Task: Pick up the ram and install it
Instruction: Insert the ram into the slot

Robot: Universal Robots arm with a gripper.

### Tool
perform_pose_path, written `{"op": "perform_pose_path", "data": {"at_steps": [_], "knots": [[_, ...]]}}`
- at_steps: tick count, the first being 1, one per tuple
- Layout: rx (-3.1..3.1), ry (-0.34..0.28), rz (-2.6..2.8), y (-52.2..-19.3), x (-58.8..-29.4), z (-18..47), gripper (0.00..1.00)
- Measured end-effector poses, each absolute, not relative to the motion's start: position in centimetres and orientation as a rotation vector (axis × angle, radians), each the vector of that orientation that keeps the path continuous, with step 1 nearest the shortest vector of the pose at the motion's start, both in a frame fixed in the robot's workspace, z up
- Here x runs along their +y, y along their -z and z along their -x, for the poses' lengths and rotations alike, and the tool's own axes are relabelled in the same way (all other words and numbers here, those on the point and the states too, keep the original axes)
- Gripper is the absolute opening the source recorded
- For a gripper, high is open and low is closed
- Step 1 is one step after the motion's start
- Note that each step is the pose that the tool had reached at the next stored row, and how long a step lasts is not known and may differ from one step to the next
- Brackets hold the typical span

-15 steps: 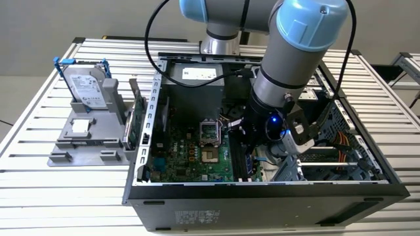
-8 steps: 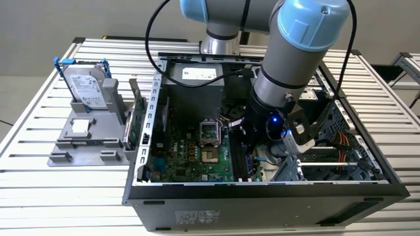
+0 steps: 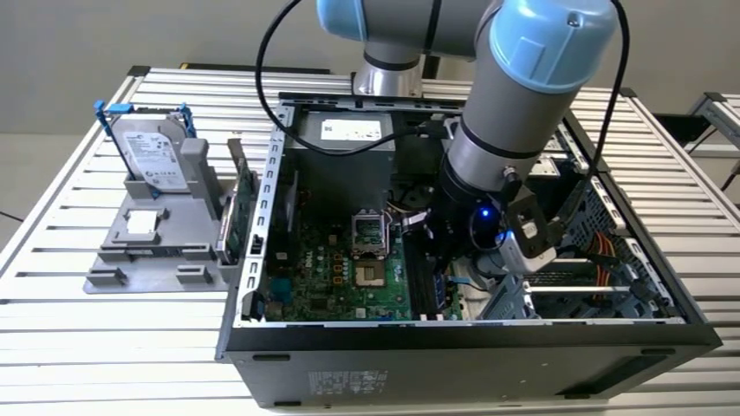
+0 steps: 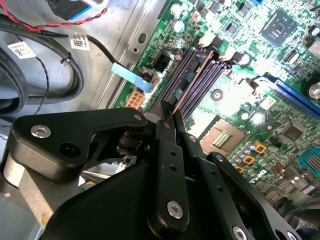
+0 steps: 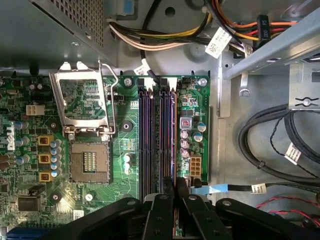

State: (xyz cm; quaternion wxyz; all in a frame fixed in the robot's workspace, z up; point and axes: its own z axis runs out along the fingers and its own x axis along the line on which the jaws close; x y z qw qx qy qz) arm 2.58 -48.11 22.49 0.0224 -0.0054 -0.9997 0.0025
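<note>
The ram (image 4: 192,80) shows edge-on in the second wrist view as a thin dark stick with a reddish rim. It runs from between my fingertips out over the dark purple memory slots (image 4: 216,75) of the motherboard. My gripper (image 4: 167,119) is shut on its middle. In the first wrist view the gripper (image 5: 176,189) hangs straight above the row of memory slots (image 5: 150,140), its black fingers (image 5: 162,210) nearly together. In the exterior view the gripper (image 3: 438,260) is down inside the open computer case (image 3: 463,334), over the board's right part.
An open CPU socket (image 5: 87,125) lies beside the slots. Cable bundles (image 5: 280,145) and a drive cage (image 3: 578,286) crowd the case's right side. A power supply (image 3: 347,130) sits at the back. Outside, a silver hard drive (image 3: 151,152) and green card (image 3: 237,217) stand on a grey fixture (image 3: 139,269).
</note>
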Motion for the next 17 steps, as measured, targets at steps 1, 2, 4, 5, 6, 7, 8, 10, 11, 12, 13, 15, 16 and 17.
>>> {"op": "perform_pose_path", "data": {"at_steps": [1, 2, 4, 5, 6, 7, 8, 10, 11, 12, 13, 15, 16, 17], "knots": [[-3.097, -0.007, 0.017, -22.48, -48.13, -2.58, 0.00], [-3.097, -0.007, 0.017, -22.48, -48.13, -2.58, 0.00], [-3.097, -0.008, 0.017, -22.49, -48.14, -2.58, 0.00], [-3.097, -0.008, 0.017, -22.49, -48.15, -2.58, 0.00], [-3.097, -0.008, 0.017, -22.49, -48.16, -2.58, 0.00], [-3.097, -0.008, 0.017, -22.49, -48.16, -2.58, 0.00], [-3.097, -0.008, 0.017, -22.49, -48.17, -2.58, 0.00], [-3.097, -0.008, 0.017, -22.49, -48.17, -2.58, 0.00], [-3.096, -0.008, 0.017, -22.49, -48.17, -2.58, 0.00], [-3.096, -0.008, 0.017, -22.49, -48.17, -2.58, 0.00], [-3.096, -0.008, 0.017, -22.49, -48.17, -2.58, 0.00], [-3.096, -0.008, 0.017, -22.49, -48.17, -2.58, 0.00], [-3.096, -0.008, 0.017, -22.47, -48.16, -2.58, 0.00], [-3.097, -0.009, 0.017, -22.46, -48.15, -2.59, 0.00]]}}
